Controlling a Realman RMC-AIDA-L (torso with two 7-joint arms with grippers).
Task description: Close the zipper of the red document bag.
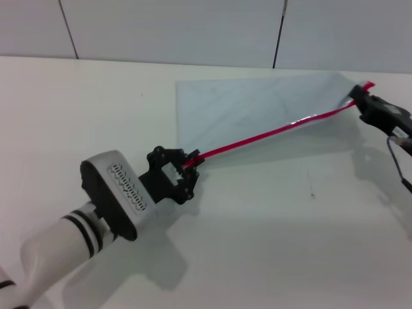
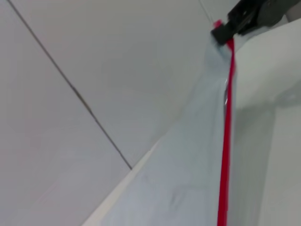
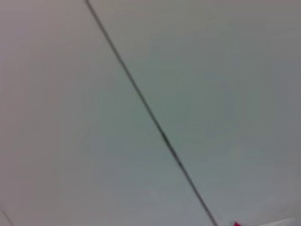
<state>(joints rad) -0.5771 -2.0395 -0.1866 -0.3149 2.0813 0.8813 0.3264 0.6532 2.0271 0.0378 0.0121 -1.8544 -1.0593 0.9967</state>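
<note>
The red document bag [image 1: 257, 106] is a pale blue-grey translucent pouch on the white table, its red-edged long side lifted and pulled taut. The zipper [image 1: 270, 134] runs as a thin red strip between my two grippers. My left gripper [image 1: 191, 165] is shut on the zipper's near end. At the far right, my right gripper [image 1: 360, 98] is shut on the bag's corner. The left wrist view looks along the zipper [image 2: 226, 141] and the bag [image 2: 188, 174] toward the right gripper [image 2: 233, 26]. The right wrist view shows mostly the wall, with a small red tip [image 3: 236, 224] at the bottom edge.
The white table [image 1: 270, 244] spreads out in front of the bag. A tiled wall [image 1: 193, 29] with dark seams rises right behind the table. A black cable [image 1: 398, 161] hangs below the right arm at the right edge.
</note>
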